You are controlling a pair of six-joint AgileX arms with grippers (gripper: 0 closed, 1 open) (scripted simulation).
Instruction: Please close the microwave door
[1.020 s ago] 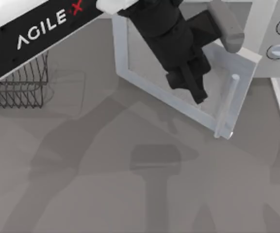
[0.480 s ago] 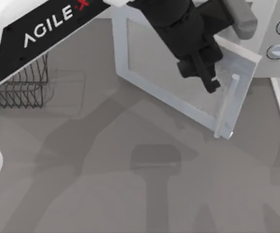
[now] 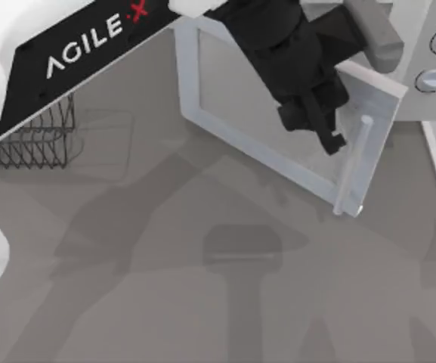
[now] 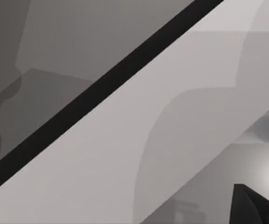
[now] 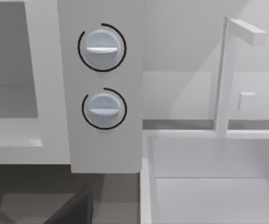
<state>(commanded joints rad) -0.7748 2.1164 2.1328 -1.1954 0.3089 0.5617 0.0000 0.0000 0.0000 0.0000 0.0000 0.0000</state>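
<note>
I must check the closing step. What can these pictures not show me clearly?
- Left gripper, top view: fingers too small and dark to judge open or shut.
- Contact with the microwave door: the arm hides it.
- Microwave: cut off by the top view's edge; cavity hidden.
- Wire rack: partly under the left arm.

White left arm [image 3: 6,83] wears a black panel lettered AGILE X; its gripper [image 3: 325,138] is black, perhaps matte.
</note>
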